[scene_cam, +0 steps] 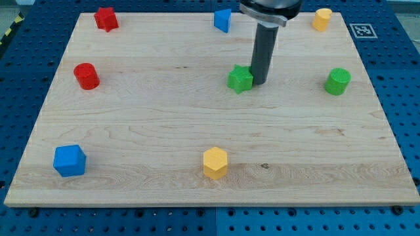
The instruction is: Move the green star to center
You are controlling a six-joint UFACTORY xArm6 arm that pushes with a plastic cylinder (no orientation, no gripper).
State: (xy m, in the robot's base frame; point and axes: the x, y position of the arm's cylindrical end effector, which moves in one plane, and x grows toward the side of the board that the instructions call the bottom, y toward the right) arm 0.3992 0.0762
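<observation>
rod upright | my tip (259, 82) touching green star (240, 78), its right side

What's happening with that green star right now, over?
My tip against green star, on its right side. Star sits up and right of board centre. Path toward centre clear of other blocks.

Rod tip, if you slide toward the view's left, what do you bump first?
My tip sits right beside the green star, on its right, so I'd probably push that first. Whether they already touch, I cannot tell.
</observation>
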